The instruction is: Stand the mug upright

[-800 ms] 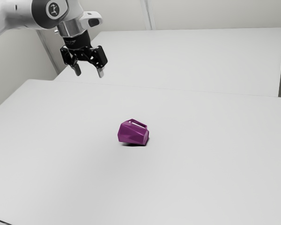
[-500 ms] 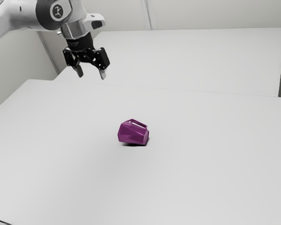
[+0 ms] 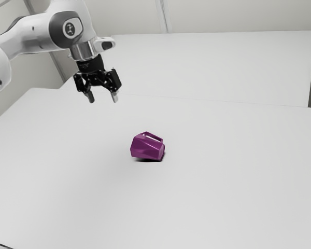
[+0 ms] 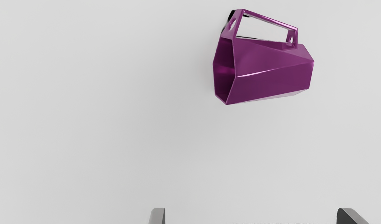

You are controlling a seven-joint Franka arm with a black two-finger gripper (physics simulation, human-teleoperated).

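Bright soft light, small dark shadow under mug (image 3: 146, 149), edge glints

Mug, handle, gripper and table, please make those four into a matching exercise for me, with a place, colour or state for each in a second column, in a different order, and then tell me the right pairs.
Column one
1. Mug
2. Handle
3. Gripper
4. Table

Column two
A. Open, up in the air with nothing between its fingers
B. Pale, with the mug lying on it
C. A loop joined to the mug's side
D. Tipped over on its side, not upright

Right pairs
1-D, 2-C, 3-A, 4-B
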